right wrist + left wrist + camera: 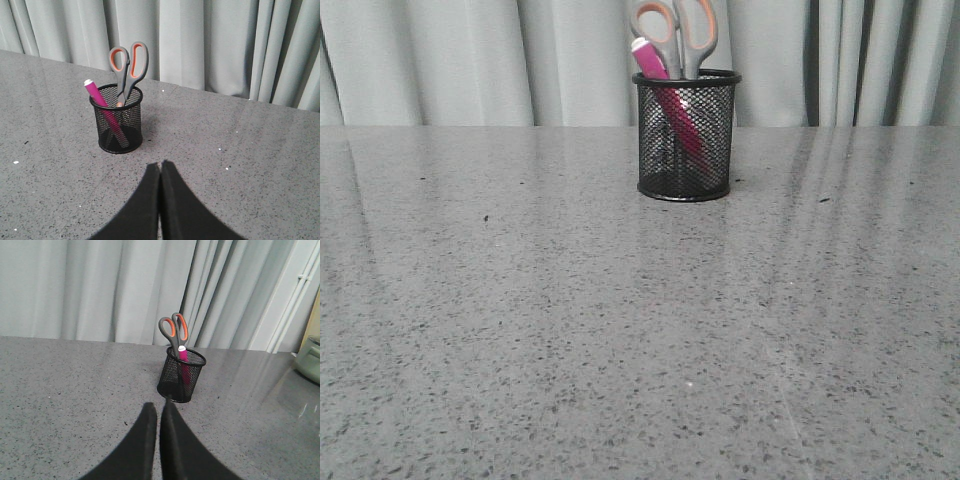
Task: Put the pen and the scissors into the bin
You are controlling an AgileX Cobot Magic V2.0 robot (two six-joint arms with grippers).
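The black mesh bin (685, 135) stands upright at the far middle of the table. The pink pen (672, 105) leans inside it, cap up. The scissors (676, 32) stand in it blades down, with the grey and orange handles above the rim. The left wrist view shows the bin (180, 375), the pen (183, 354) and the scissors (173, 330). So does the right wrist view: the bin (118, 120), the pen (102, 105) and the scissors (128, 62). My left gripper (159, 406) and right gripper (160, 165) are shut and empty, well short of the bin. Neither shows in the front view.
Grey curtains (470, 60) hang behind the speckled grey table (620, 330). A pale green object (310, 360) sits at the table's far right edge in the left wrist view.
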